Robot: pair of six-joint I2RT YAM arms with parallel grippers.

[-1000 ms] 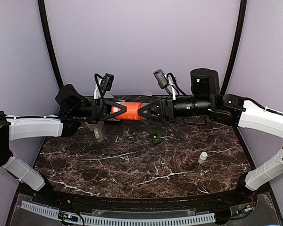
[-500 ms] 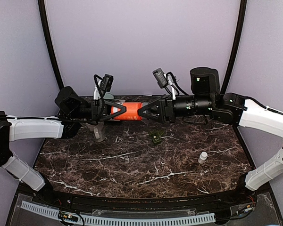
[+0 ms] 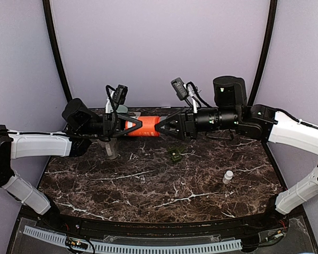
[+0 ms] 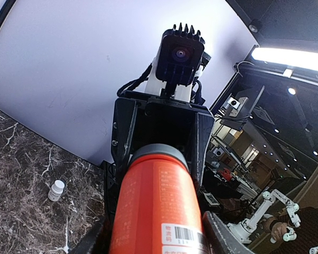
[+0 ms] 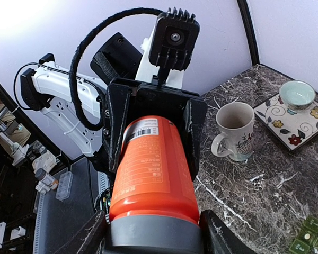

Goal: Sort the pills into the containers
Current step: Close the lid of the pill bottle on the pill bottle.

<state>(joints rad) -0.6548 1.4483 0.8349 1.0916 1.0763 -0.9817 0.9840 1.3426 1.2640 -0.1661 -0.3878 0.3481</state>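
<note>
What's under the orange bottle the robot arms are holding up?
Below the orange bottle is dark marble table, and a mug stands nearer the left arm. The bottle covers the table right behind it.

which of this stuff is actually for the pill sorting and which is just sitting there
For the job:
orange bottle, held in the air
small green compartment tray
small white vial, probably

Just lying about:
mug
small bowl on its patterned tile
</note>
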